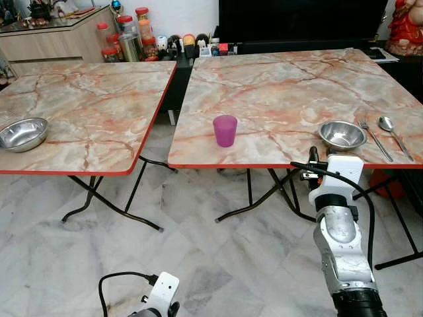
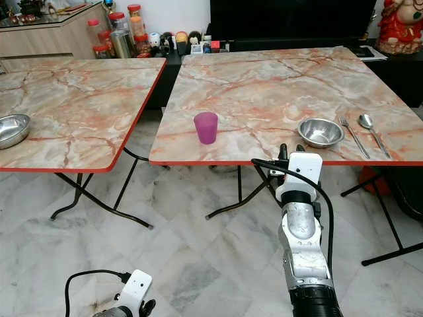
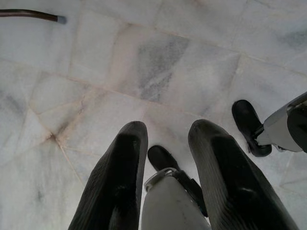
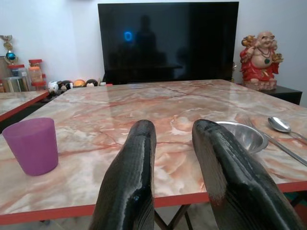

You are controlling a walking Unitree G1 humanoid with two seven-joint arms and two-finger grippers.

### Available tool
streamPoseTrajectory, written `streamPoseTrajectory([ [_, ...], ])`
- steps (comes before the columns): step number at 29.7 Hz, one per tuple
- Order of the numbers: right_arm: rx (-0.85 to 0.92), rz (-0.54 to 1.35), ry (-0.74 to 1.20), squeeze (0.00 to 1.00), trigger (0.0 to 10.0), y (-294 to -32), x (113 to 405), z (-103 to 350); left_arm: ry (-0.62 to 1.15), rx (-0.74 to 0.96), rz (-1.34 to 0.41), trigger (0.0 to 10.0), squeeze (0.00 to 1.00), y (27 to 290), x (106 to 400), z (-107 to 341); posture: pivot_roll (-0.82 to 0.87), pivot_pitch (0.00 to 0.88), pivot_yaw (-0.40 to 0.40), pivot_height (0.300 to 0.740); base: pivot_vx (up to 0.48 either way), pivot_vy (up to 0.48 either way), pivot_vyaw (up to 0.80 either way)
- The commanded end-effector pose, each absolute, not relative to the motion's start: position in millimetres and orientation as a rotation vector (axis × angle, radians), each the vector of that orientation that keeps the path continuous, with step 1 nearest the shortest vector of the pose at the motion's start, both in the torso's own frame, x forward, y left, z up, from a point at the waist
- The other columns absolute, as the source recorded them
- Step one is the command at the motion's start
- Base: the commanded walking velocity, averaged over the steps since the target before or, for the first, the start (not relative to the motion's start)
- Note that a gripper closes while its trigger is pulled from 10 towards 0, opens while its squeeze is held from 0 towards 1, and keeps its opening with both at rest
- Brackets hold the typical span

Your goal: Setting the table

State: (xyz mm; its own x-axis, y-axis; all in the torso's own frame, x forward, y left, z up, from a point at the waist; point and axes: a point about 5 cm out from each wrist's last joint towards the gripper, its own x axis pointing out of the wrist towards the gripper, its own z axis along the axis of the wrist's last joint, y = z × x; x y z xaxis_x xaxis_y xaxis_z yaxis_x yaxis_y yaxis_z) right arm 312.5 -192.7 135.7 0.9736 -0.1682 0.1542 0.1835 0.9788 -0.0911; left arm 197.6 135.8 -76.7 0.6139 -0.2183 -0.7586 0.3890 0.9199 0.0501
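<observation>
A purple cup (image 1: 225, 130) is seen upright near the front edge of the right-hand table (image 1: 277, 86), left of centre along that edge. A steel bowl (image 1: 342, 135) is placed further right along the same edge, with a fork (image 1: 375, 139) and a spoon (image 1: 394, 135) laid side by side just beyond it, toward the front right corner. The right gripper (image 4: 173, 143) is held level just short of the front edge, aimed between cup and bowl, its two black fingers (image 4: 132, 182) spread apart with nothing between them. A second steel bowl (image 1: 22, 133) is set near the front edge of the neighbouring table (image 1: 86, 112). Jars (image 1: 129, 36) are lined up behind the tables beside a dark television (image 4: 168, 40) and a red figurine (image 4: 259, 60). The left gripper (image 3: 165, 143) is hung low over the marble floor (image 1: 198, 251), its fingers parted and empty.
</observation>
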Motion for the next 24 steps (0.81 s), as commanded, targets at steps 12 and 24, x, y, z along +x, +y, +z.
streamPoseTrajectory([
  [12, -0.05, -0.183, -0.141, 0.0, 10.0, -186.6, 317.5, 132.3, 0.834, 0.249, -0.365, 10.0, 0.0, 143.7, 206.1, -72.3, -0.21, 0.0, 0.076, 0.736, 0.0, 0.0, 0.0],
  [24, -0.035, -0.046, -0.04, 0.0, 10.0, -163.2, 325.9, 106.6, 0.833, 0.209, -0.228, 10.0, 0.0, 164.7, 202.2, -73.5, -0.1, 0.0, -0.003, 0.736, 0.0, 0.0, 0.0],
])
